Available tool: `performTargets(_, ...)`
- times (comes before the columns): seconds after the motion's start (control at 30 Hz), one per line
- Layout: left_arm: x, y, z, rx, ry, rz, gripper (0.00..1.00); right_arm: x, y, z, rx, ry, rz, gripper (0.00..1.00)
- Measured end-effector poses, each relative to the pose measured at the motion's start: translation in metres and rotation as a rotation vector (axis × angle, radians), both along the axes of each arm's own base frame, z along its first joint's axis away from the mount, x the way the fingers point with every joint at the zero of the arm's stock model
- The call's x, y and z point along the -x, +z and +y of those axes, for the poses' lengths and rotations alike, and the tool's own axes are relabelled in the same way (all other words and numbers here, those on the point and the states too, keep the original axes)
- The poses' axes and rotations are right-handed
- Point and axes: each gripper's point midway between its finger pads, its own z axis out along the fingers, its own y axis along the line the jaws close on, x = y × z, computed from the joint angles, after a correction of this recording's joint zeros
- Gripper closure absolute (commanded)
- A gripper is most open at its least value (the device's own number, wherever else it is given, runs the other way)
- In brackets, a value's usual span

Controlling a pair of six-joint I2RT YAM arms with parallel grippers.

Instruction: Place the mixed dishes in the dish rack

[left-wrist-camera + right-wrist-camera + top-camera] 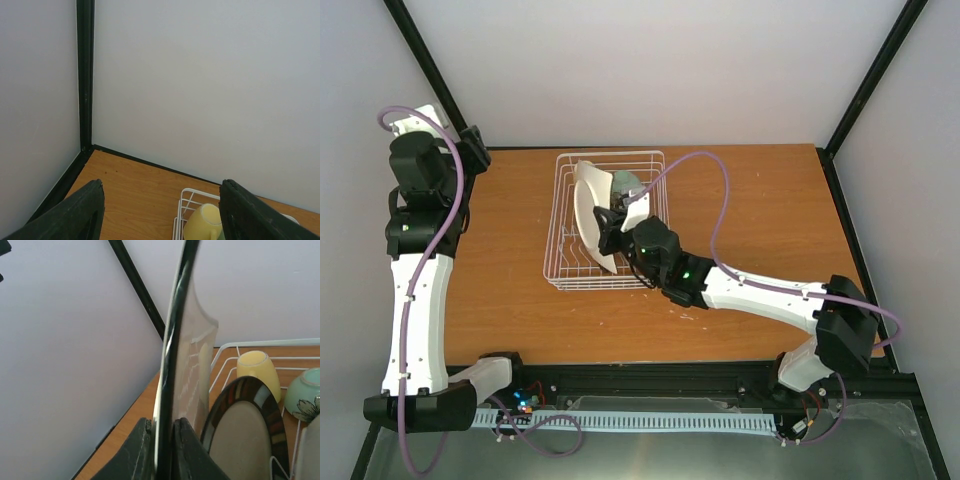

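Note:
My right gripper is shut on the lower edge of the square white plate, held upright and edge-on over the front left part of the dish rack. From above, the plate leans over the rack beside the gripper. In the rack stand the dark-rimmed cream plate, the yellow cup and the pale mint bowl. My left gripper hangs open and empty near the back left corner, with the cup and the rack's corner below it.
A black-petal pattern shows on the mint bowl. Black frame posts and white walls close the back and sides. Bare wooden table lies to the right of the rack.

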Motion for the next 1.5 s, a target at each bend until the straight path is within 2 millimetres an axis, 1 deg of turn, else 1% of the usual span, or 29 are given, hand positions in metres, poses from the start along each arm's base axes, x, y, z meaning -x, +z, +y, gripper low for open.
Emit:
performTargets(0.13, 0.000, 0.002, 0.000, -0.001, 0.001, -0.007, 0.37, -0.001, 0.000, 0.011, -0.025, -0.023, -0.018, 0.97)
performTargets(0.23, 0.000, 0.003, 0.000, -0.001, 0.002, -0.011, 0.37, 0.003, -0.012, 0.030, -0.004, -0.012, -0.021, 0.97)
performTargets(0.37, 0.000, 0.003, 0.001, -0.002, 0.003, -0.014, 0.37, 0.000, -0.025, 0.053, 0.018, 0.002, -0.023, 0.97)
performTargets(0.47, 0.000, 0.003, 0.001, -0.002, 0.004, -0.014, 0.36, -0.006, -0.023, 0.062, 0.037, -0.010, -0.048, 0.97)
performTargets(0.53, 0.000, 0.003, 0.001, -0.002, 0.004, -0.014, 0.37, -0.015, -0.016, 0.064, 0.029, -0.029, -0.061, 0.97)
performTargets(0.7, 0.000, 0.004, 0.001, -0.002, 0.004, -0.015, 0.37, -0.028, 0.014, 0.063, -0.041, -0.050, -0.055, 0.97)
performTargets(0.83, 0.000, 0.004, 0.001, -0.002, 0.003, -0.015, 0.38, -0.044, 0.037, 0.056, -0.090, -0.074, -0.030, 0.97)
performTargets(0.93, 0.000, 0.004, 0.001, -0.003, 0.004, -0.015, 0.38, -0.058, 0.048, 0.047, -0.088, -0.097, 0.007, 0.97)
performTargets(1.03, 0.000, 0.004, 0.001, -0.003, 0.004, -0.015, 0.39, -0.069, 0.056, 0.038, -0.072, -0.105, 0.052, 0.97)
performTargets(1.13, 0.000, 0.004, 0.001, -0.003, 0.004, -0.015, 0.40, -0.078, 0.058, 0.032, -0.061, -0.099, 0.107, 0.97)
performTargets(1.23, 0.000, 0.004, 0.001, -0.003, 0.004, -0.015, 0.40, -0.086, 0.055, 0.030, -0.058, -0.084, 0.168, 0.97)
performTargets(1.3, 0.000, 0.004, 0.001, -0.003, 0.005, -0.015, 0.40, -0.089, 0.047, 0.032, -0.051, -0.067, 0.214, 0.97)
performTargets(1.4, 0.000, 0.004, 0.001, -0.003, 0.005, -0.015, 0.40, -0.092, 0.029, 0.039, -0.035, -0.036, 0.291, 0.97)
performTargets(1.5, 0.000, 0.004, 0.001, -0.003, 0.005, -0.015, 0.40, -0.093, 0.007, 0.050, -0.012, -0.002, 0.370, 0.97)
